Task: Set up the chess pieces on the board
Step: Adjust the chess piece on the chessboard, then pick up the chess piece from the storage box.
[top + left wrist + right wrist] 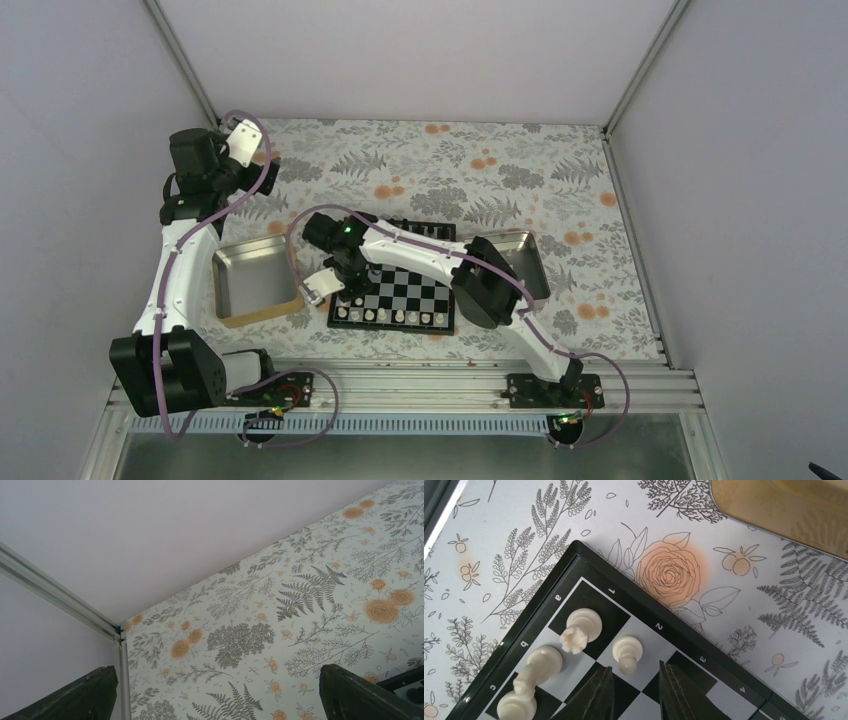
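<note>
the grey-and-orange floral tablecloth (pixel 450 160) covers the whole table, and the right arm stretches across it to the left near corner of the small black-and-silver chequered chessboard with its black rim (pixel 536 602). two square metal trays flank that board, one on the left (pixel 232 275) and one on the right (pixel 530 255). whether any pieces lie in them is too small to tell

the left gripper (pixel 220 690) hangs high over the far left corner, its dark fingers spread wide with nothing between them, well away from the work

on the board the cream chess pieces (pixel 390 315) line the near rank, and tiny black pieces (pixel 420 230) stand along the far edge. from the right wrist i see a cream rook (pixel 583 627) on the corner square, a cream knight (pixel 541 662) beside it, then a cream bishop (pixel 516 705)

the step in hand looks like filling the pawn rank. one cream pawn (pixel 627 652) stands upright on the silver square in front of the rook. the right gripper (pixel 636 677) sits just behind it, its fingers narrowly parted and wider than the pawn, holding nothing that i can see. the pawn's head is right at the fingertips

the next move, i'd judge, calls for a straight lift clear of pawn and rook, then fetching another pawn
</note>
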You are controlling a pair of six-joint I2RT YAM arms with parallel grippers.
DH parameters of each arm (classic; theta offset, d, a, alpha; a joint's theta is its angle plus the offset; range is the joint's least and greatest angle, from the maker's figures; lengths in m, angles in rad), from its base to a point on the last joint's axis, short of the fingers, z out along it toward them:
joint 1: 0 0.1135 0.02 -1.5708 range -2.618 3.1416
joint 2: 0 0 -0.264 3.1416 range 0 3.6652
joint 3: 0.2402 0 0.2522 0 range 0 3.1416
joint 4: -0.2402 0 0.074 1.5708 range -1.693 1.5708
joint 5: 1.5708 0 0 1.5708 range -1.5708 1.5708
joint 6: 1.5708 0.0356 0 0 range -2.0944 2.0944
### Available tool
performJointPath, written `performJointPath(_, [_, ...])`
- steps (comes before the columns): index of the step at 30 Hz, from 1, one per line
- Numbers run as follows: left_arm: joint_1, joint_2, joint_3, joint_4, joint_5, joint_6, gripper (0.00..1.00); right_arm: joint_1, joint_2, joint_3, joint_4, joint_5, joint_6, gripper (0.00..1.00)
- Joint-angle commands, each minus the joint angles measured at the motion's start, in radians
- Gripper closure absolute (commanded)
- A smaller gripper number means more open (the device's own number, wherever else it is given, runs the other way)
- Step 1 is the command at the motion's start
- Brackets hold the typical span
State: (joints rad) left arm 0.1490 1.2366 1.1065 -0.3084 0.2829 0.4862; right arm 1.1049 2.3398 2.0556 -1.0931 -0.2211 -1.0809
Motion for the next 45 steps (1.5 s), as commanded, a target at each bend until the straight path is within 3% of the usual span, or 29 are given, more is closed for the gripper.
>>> performJointPath(1, [0.006, -0.019, -0.009, 0.022, 0.024, 0.005, 0.00, -0.021, -0.089, 0.022, -0.023, 0.021, 0.009, 0.74])
performJointPath(7, [0.006, -0.023, -0.005, 0.022, 0.021, 0.005, 0.00, -0.162, -0.268, -0.083, -0.051, 0.068, 0.039, 0.73])
performJointPath(19, [0.009, -0.015, 0.005, 0.020, -0.005, 0.003, 0.00, -0.632, -0.635, -0.625, -0.013, 0.115, -0.008, 0.72])
performJointPath(27, [0.009, -0.001, 0.016, 0.011, -0.021, 0.002, 0.00, -0.665, -0.654, -0.814, 0.085, 0.078, 0.004, 0.73])
performJointPath(35, [0.009, 0.007, 0.022, 0.000, -0.029, -0.001, 0.00, -0.663, -0.587, -0.850, 0.175, 0.048, -0.009, 0.72])
performJointPath(45, [0.011, 0.016, 0.014, 0.005, -0.032, 0.003, 0.00, -0.660, -0.537, -0.806, 0.149, 0.013, -0.031, 0.67])
